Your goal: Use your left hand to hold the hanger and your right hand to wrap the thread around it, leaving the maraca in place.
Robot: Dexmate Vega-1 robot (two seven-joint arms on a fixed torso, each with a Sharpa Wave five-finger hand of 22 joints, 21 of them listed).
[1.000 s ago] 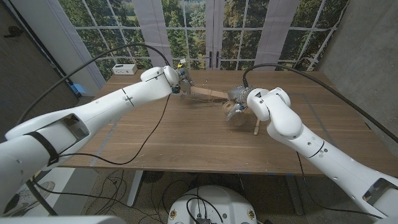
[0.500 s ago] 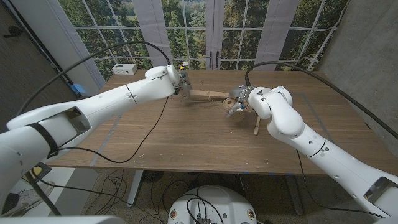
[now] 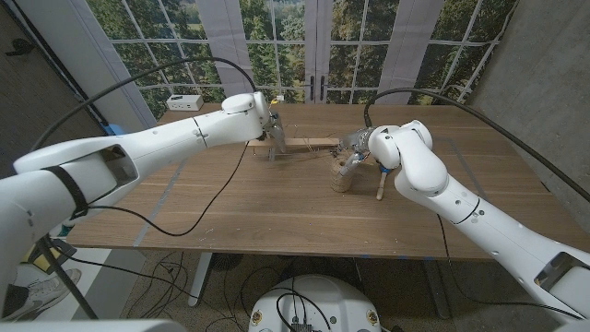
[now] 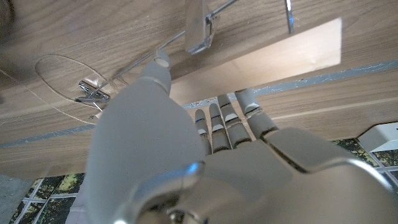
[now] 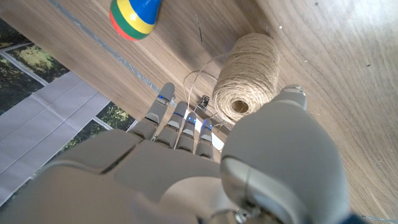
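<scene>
**Both robot hands at the hanger and twine**

The left robot hand [image 3: 269, 129] lets go of the wooden hanger [image 3: 309, 141], mid-tabletop [image 3: 277, 203], fingers [image 4: 227, 121] opening from its bar. The right robot hand [image 3: 355, 148] hovers over the upright thread spool [image 3: 342, 175]; the hand is open and empty. The maraca [image 3: 381, 182] lies just right of the spool.

Counter and background from my station

I see the wooden counter [image 3: 277, 207] with a small white box [image 3: 185, 101] on its far left corner, windows [image 3: 277, 37] with trees behind, white curtains [image 3: 226, 41] hanging between them, and loose cables on the floor [image 3: 166, 272] below.
</scene>
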